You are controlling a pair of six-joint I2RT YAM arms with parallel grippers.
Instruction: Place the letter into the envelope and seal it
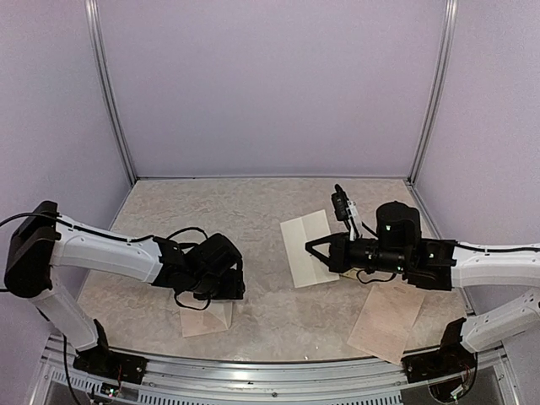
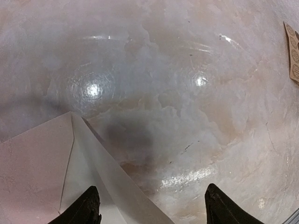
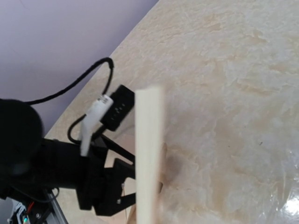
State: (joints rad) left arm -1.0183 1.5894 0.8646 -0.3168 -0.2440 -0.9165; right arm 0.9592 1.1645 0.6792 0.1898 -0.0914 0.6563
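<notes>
No wording can be read anywhere on the bench (image 1: 253, 211). A sticker sheet (image 2: 293, 53) at the edge of the left wrist view carries round shapes with faint marks, too small to make out. A white tag (image 3: 96, 115) in the right wrist view is blurred beyond reading. Seen from above, the letter (image 1: 305, 246) and the envelope (image 1: 205, 319) show pale faces with no legible writing.

The beige marbled tabletop (image 1: 253, 211) carries a pale cream-pink paper envelope (image 1: 202, 321) near left, a tan flat sheet (image 1: 384, 325) near right, and a cream rectangular paper sheet (image 1: 302, 243) mid-table (lying flat or lifted, unclear).
</notes>
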